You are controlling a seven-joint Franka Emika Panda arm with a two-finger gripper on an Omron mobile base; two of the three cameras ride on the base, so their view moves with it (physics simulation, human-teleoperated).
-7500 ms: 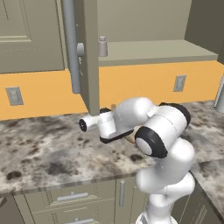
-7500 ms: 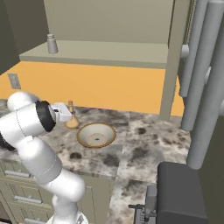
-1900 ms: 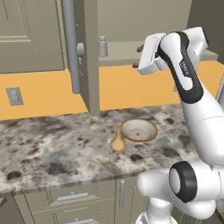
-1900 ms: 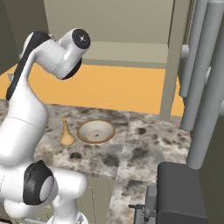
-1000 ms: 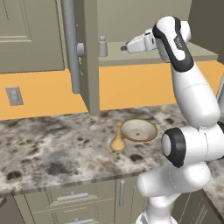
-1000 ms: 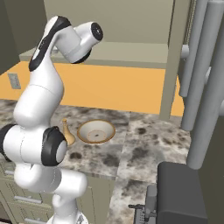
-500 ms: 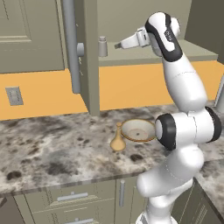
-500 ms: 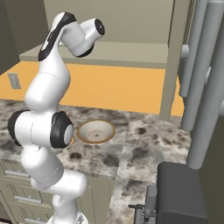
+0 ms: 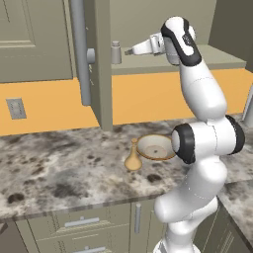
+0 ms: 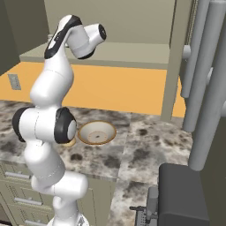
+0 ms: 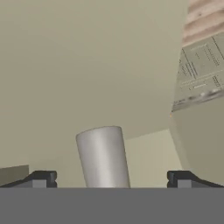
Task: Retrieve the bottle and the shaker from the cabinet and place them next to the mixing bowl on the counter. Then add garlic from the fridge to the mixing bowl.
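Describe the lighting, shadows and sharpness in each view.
Left base view: flat, even light, no glare; faint soft shading under the mixing bowl on the counter. Right base view: equally flat, edges crisp. Hand view: the shaker has a smooth highlight down its side, edges slightly soft; the cabinet wall behind is featureless.

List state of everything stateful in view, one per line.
cabinet: door open, shelf exposed.
shaker: upright on the cabinet shelf, not gripped.
gripper: open, level with the shaker, fingertips either side of it in the hand view.
bottle: upright on the counter, beside the bowl.
mixing bowl: upright on the counter, nothing in it.
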